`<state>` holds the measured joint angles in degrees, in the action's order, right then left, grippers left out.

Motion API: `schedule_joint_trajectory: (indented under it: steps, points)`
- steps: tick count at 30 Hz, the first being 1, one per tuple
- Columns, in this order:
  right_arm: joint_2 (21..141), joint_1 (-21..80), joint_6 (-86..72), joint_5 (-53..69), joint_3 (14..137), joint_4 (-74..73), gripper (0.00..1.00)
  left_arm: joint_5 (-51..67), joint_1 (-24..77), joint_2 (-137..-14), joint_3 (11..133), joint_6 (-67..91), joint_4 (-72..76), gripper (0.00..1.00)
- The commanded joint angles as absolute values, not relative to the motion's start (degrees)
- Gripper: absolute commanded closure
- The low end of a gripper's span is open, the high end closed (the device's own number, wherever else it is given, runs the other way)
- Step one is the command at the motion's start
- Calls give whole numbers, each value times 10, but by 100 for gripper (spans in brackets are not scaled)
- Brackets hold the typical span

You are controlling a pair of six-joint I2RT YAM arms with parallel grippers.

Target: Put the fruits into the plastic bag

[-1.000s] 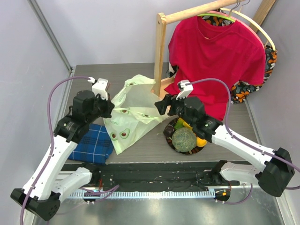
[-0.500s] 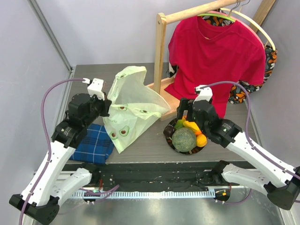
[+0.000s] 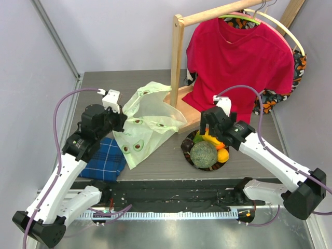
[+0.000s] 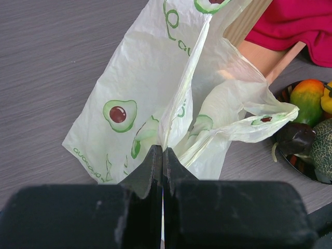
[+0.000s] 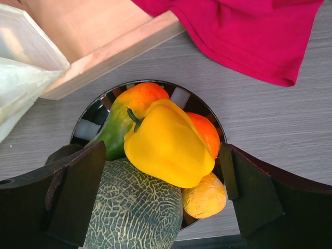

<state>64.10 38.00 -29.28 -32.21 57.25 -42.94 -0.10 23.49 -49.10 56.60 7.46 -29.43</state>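
1. The pale yellow-green translucent plastic carrier bag with avocado prints [image 3: 149,120] lies slumped on the grey table, between the blue plaid cloth [image 3: 104,158] and the wooden rack base [image 5: 98,31]. The left gripper [image 4: 163,155] has its jaws pressed together on a fold of the film. The risk I see is that this pinch gathers both walls. The mouth looks collapsed and crumpled, so a fruit brought over could land on the film and roll off. The thin plastic could also slip from the jaws or tear under load.

2. The large netted grey-green melon [image 5: 135,212] sits at the near side of the dark round plate with a patterned rim [image 5: 181,97]. It is heavy-looking and wide. It probably needs a far bigger opening than the bag offers, and a two-finger hold on its rounded rind could slide.

3. The glossy yellow bell pepper [image 5: 166,142] lies on top of the pile. The right gripper [image 5: 162,151] hovers over it with fingers spread apart, one on each side, holding nothing. Its skin is smooth and lobed. A pinch across a bulge might squirt it sideways and knock its neighbours off the plate.

4. The green-and-orange mango-like piece [image 5: 122,122], a small orange [image 5: 206,132] and a knobbly yellow piece [image 5: 205,197] crowd against the pepper, so descending fingers could jam on them.

5. The dark purple piece [image 4: 293,139] rests at the plate's edge nearest the bag and could easily be nudged off.
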Motion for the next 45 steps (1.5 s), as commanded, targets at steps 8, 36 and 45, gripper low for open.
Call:
schedule_joint_trajectory:
  steps: [8, 36, 45]
  points:
    - [671, 332, -354, -287, 571, -431, 0, 4, 234, -478, 563, 74, -272, 100]
    - [669, 326, -116, -198, 553, -406, 0, 16, 234, -495, 561, 79, -275, 100]
    - [685, 325, -88, -202, 544, -391, 4, 18, 234, -498, 561, 80, -276, 100]
